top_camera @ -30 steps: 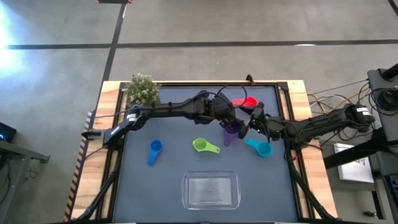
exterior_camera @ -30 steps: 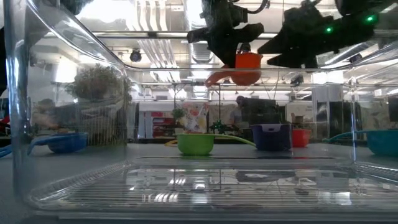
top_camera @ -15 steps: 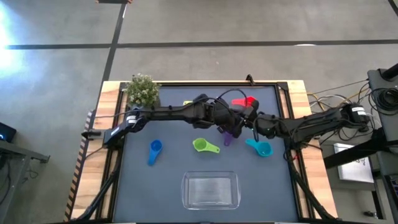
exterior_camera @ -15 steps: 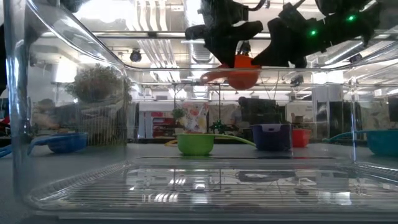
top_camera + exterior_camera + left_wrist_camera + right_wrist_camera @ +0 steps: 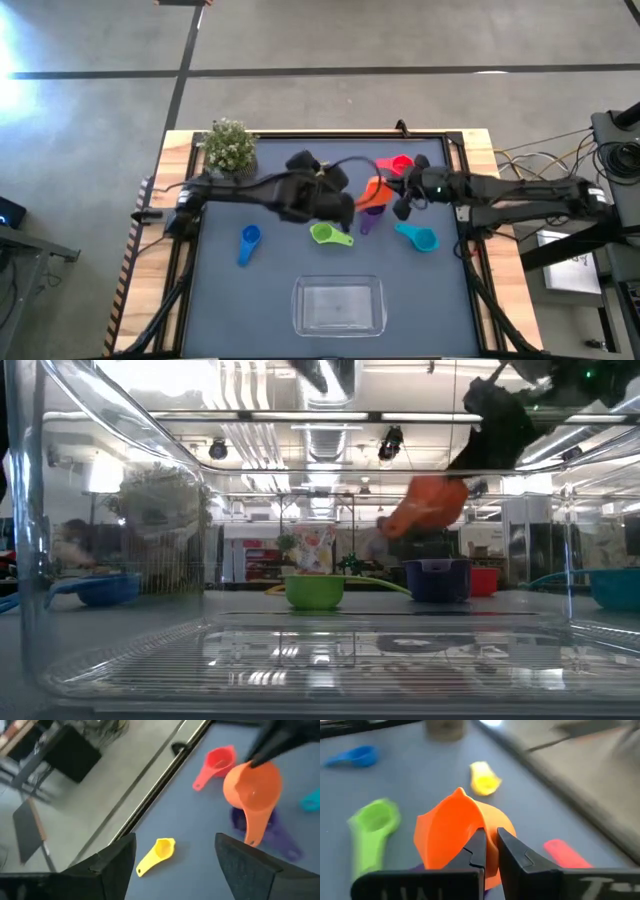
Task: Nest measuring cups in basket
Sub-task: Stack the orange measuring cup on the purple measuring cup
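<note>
The orange cup hangs in the air over the purple cup, held by my right gripper, which is shut on it. My left gripper is open and empty just left of it, over the yellow cup. On the mat lie the red-pink cup, teal cup, blue cup and, in the left wrist view, the yellow cup. The clear basket stands at the near edge. My right gripper pinches the orange cup's wall at the rim, on the side away from the handle, between its two fingers. The fingers come from the table's right, slanting down. The cup is lifted clear and tilted, its handle hanging lower than the bowl.
A small potted plant stands at the far left corner. The mat's raised black frame runs round the work area. Bare mat lies between the blue cup and the basket.
My left gripper has let go of the orange cup and drawn back toward the table's left edge. My right gripper has turned and taken the cup by its rim. The cup has tipped, its handle now hanging down, and sits a little lower.
</note>
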Tool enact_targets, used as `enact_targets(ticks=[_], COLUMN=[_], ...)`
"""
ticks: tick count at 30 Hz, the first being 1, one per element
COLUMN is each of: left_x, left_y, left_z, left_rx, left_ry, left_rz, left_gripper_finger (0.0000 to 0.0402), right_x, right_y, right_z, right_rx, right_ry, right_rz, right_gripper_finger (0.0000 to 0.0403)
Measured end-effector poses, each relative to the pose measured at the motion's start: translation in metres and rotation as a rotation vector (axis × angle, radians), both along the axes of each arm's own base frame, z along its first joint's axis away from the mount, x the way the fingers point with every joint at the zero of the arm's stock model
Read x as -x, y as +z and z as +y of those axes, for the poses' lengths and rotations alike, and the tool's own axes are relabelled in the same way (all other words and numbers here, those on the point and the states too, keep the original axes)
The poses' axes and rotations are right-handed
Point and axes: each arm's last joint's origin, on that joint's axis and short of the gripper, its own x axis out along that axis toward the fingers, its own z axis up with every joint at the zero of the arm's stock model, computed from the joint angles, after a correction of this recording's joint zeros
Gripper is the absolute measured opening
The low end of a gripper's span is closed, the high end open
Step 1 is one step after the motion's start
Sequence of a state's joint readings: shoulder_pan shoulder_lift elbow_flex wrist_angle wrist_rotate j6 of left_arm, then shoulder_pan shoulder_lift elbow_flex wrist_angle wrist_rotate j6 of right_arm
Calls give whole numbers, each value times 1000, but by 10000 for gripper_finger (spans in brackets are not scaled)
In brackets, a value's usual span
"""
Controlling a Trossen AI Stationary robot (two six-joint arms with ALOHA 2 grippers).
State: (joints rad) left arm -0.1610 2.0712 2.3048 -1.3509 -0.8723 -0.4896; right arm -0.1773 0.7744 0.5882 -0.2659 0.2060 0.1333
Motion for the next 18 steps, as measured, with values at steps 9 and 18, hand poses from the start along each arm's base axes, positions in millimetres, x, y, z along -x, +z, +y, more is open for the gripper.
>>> enact_targets(ticks=[9, 18], left_x=[31, 72], left_y=[5, -23], left_z=[-57, -88], left_rx=[-5, 92], left_ry=[-95, -209], left_rz=[-57, -308], left_gripper_finger=[217, 184], right_x=[8, 6], right_y=[29, -4], right_z=[-28, -45], right_rx=[-243, -321], right_ry=[247, 315], right_rz=[18, 17], right_gripper_finger=[13, 13])
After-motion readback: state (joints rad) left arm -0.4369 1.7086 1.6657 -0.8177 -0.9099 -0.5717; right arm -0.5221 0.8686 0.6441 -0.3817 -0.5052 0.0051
